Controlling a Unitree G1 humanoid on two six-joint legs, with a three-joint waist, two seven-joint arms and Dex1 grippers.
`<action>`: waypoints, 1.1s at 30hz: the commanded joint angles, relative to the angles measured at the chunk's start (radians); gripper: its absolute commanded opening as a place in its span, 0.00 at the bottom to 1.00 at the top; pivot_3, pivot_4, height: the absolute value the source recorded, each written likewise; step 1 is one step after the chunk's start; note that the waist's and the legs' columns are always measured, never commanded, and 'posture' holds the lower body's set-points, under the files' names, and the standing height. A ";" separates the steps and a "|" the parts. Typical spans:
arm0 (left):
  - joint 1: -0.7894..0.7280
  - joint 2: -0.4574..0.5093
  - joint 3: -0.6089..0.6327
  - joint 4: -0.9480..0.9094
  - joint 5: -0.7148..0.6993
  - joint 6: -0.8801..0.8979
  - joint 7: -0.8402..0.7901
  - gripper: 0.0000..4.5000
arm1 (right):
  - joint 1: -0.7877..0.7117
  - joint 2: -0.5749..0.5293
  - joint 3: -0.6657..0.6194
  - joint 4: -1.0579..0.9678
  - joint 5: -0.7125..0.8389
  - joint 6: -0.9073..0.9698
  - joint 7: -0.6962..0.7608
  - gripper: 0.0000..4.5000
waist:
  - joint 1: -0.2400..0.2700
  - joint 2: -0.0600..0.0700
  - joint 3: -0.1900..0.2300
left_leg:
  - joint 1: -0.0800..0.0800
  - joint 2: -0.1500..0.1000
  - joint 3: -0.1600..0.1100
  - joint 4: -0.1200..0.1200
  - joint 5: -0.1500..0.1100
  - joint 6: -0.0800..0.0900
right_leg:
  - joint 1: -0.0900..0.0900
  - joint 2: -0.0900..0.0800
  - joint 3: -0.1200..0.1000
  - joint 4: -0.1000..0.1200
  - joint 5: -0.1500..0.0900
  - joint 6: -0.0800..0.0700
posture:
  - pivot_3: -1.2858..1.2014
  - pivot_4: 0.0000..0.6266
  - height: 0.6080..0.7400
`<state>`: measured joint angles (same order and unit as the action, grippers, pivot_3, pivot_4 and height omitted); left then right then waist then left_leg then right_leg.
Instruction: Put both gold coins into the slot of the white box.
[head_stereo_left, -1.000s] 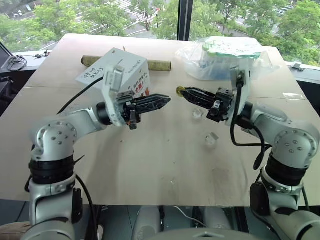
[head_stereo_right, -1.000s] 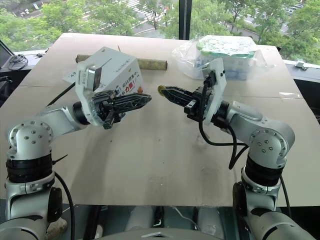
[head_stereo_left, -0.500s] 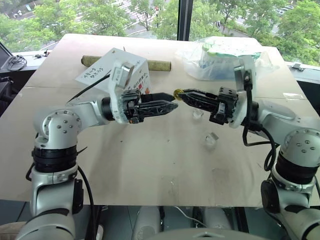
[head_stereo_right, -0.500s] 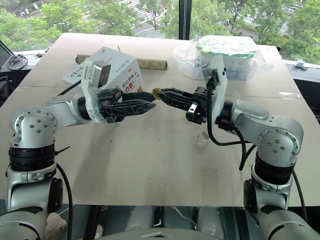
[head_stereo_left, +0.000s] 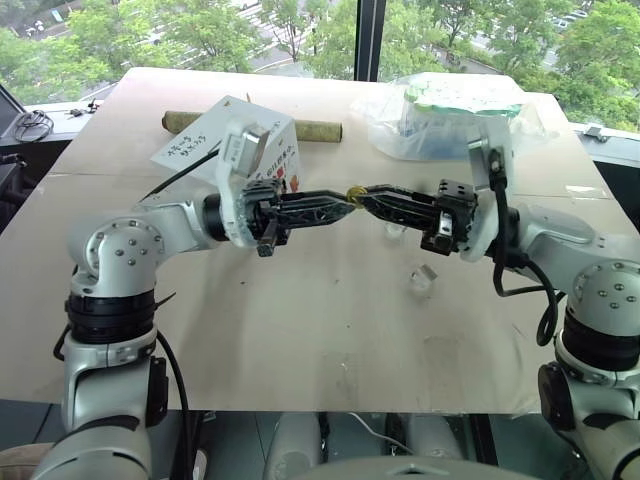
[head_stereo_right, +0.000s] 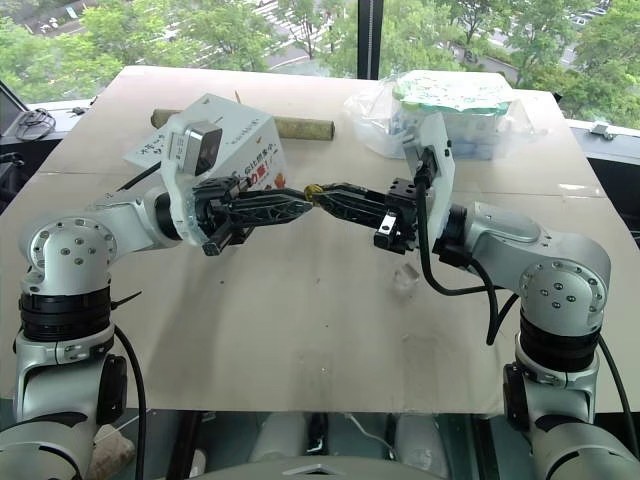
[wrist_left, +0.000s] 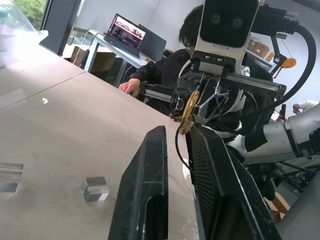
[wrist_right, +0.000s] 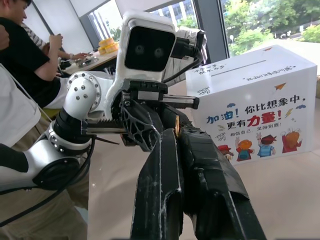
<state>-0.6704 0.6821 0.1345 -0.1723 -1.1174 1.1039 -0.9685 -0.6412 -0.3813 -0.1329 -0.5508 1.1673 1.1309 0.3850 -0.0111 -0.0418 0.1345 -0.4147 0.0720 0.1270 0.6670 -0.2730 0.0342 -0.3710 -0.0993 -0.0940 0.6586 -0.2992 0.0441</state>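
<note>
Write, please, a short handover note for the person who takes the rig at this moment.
Right gripper: shut on a gold coin, above the table.
Left gripper: tip to tip with the right one at that coin; whether it grips yet cannot be told.
White box: behind the left arm, slot on top.
Done: no coin seen going in.
Left: finish the handover, drop this coin, then find the second one.

Pale table (head_stereo_left: 300, 330) bears white box (head_stereo_left: 262, 140), bagged packs (head_stereo_left: 440, 115), cardboard tube (head_stereo_left: 315, 128), 2 clear holders (head_stereo_left: 423, 279)

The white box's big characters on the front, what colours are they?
Mostly black, with two red ones, on the white box; the right wrist view shows it best.
</note>
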 joint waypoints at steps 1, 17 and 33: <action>-0.028 0.005 0.002 -0.017 0.000 -0.012 -0.018 0.17 | 0.000 -0.022 0.006 -0.030 0.032 -0.032 0.009 0.00 | 0.000 0.000 0.000 | 0.000 0.000 0.000 0.000 0.000 0.000 | 0.000 0.000 0.000 0.000 0.000 0.000 | 0.52 0.24 1.00; -0.034 0.009 -0.022 -0.007 0.040 -0.028 -0.090 0.17 | 0.010 -0.054 0.055 -0.037 0.058 -0.070 0.001 0.00 | 0.001 0.000 0.000 | 0.000 0.000 0.000 0.000 0.000 0.000 | 0.000 0.000 0.000 0.000 0.000 0.000 | 0.52 0.24 1.00; -0.007 0.007 -0.002 -0.021 0.064 -0.056 -0.099 0.00 | 0.040 -0.088 0.063 -0.048 0.050 -0.157 0.057 0.14 | 0.001 0.000 0.000 | 0.000 0.000 0.000 0.000 0.000 0.000 | 0.000 0.000 0.000 0.000 0.000 0.000 | 0.52 0.24 1.00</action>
<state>-0.6817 0.6815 0.1070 -0.1717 -1.0631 1.0753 -1.0826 -0.6057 -0.4583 -0.0513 -0.5536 1.2017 1.0052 0.4103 -0.0099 -0.0418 0.1345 -0.4148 0.0722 0.1271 0.6672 -0.2730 0.0342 -0.3710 -0.0994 -0.0939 0.6585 -0.2993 0.0441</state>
